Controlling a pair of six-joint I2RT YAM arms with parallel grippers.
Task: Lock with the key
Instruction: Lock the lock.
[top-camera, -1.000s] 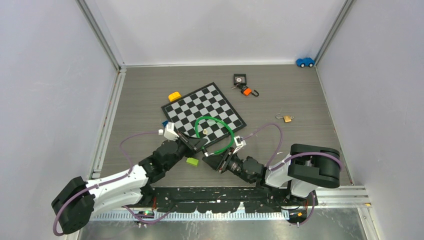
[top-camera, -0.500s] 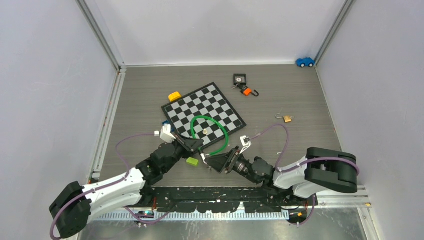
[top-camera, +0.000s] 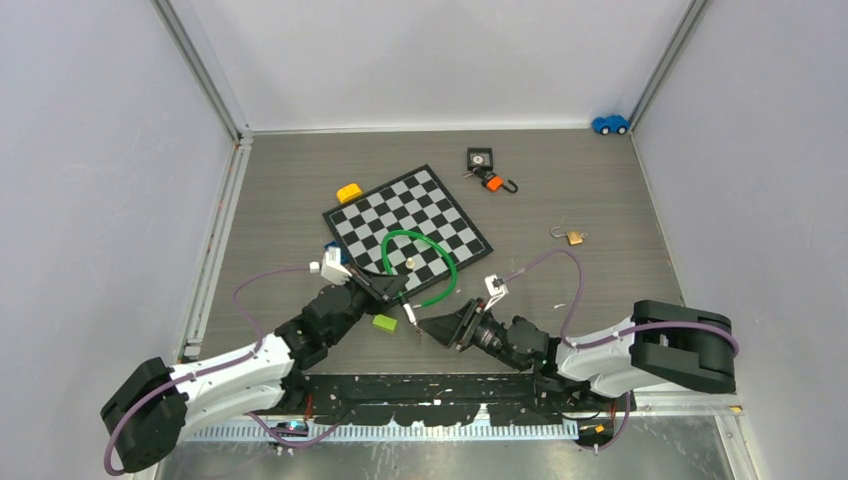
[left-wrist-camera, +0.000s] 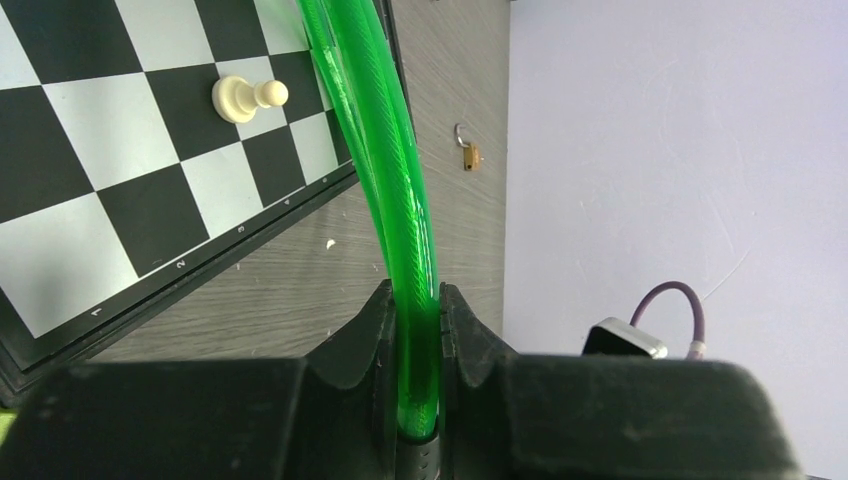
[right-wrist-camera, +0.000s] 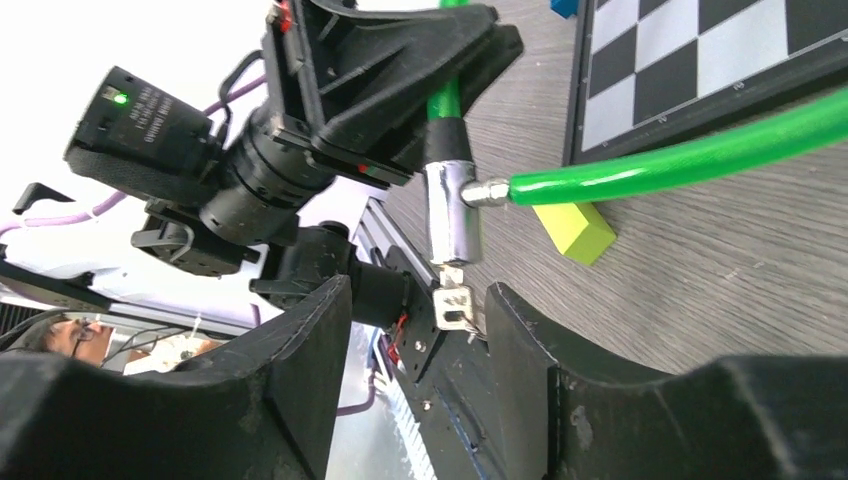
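Left tool (left-wrist-camera: 415, 300) is clamped tight on the green cable lock (left-wrist-camera: 385, 150), right above its silver barrel (right-wrist-camera: 450, 215). The loop runs back over the chessboard (top-camera: 410, 215) at the near middle of the tabletop (top-camera: 290, 190). Right tool (right-wrist-camera: 415, 300) stands apart, one finger on either side of the small key (right-wrist-camera: 453, 305) seated in the barrel's end, not pinching it. A lime block (right-wrist-camera: 575, 228) lies just beside the cable.
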